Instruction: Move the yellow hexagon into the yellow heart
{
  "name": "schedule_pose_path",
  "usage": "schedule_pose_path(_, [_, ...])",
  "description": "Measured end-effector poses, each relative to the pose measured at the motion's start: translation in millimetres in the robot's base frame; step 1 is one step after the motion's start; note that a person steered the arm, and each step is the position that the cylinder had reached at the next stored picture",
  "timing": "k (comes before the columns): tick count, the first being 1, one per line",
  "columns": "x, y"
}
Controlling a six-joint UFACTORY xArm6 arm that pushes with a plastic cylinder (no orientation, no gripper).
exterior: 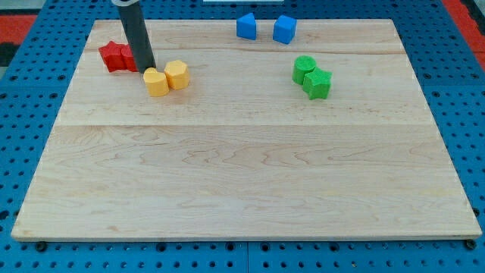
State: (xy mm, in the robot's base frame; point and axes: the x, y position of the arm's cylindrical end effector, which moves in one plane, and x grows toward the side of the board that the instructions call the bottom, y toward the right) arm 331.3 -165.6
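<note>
Two yellow blocks sit touching each other at the board's upper left. The right one looks like the yellow hexagon [176, 74]. The left one looks like the yellow heart [156, 82]. My tip [148, 69] stands at the upper-left edge of the yellow heart, touching it or nearly so. The rod rises from there toward the view's top.
A red star [113, 56] and a second red block [129, 58], partly hidden by the rod, lie left of the tip. Two blue blocks [245, 26] [284, 29] sit at the top middle. Two green blocks [304, 68] [317, 83] touch at the upper right. The wooden board [242, 174] rests on a blue pegboard.
</note>
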Motion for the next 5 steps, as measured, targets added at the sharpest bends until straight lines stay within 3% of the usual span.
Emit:
schedule_pose_path(2, [69.2,46.4])
schedule_pose_path(3, [47.9,-13.6])
schedule_pose_path(4, [7.3,-23.5])
schedule_pose_path(5, [-17.4,17.1])
